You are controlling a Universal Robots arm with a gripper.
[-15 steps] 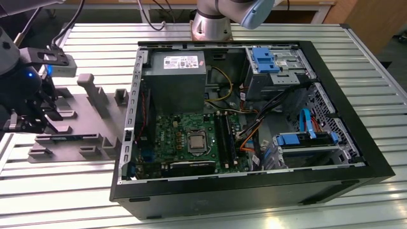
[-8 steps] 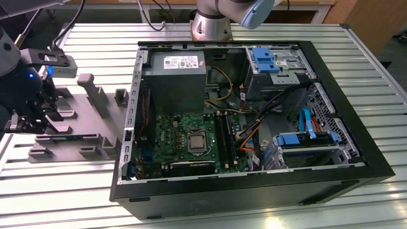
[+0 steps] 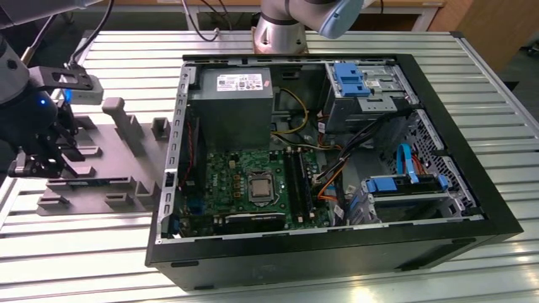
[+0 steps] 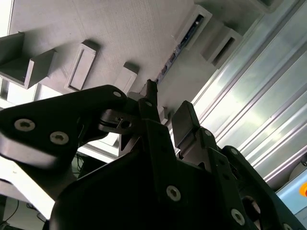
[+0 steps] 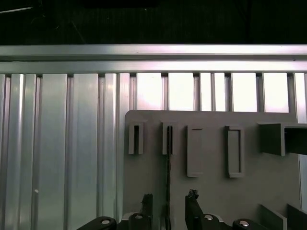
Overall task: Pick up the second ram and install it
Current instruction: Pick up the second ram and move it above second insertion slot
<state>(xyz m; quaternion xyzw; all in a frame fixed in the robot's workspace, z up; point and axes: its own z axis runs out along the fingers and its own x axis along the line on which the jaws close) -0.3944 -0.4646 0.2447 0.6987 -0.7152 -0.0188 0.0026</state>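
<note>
The second ram [image 5: 168, 179] stands on edge in a slot of the grey fixture block [image 5: 211, 191], seen as a thin dark line. In the second wrist view the ram [image 4: 178, 47] runs as a thin dark strip toward the fingers. My gripper [image 5: 169, 211] is open and straddles the stick's near end, with one finger [image 5: 147, 203] on each side and a clear gap to the stick. In the exterior view my gripper [image 3: 32, 165] hangs low over the end of the fixture block [image 3: 110, 158] on the exterior view's left.
An open computer case [image 3: 337, 255] lies to the exterior view's right of the fixture, its motherboard memory slots [image 3: 295, 180] exposed beside the processor socket. Upright grey posts [image 3: 118, 120] rise from the fixture. The slatted metal table [image 3: 84, 252] lies underneath.
</note>
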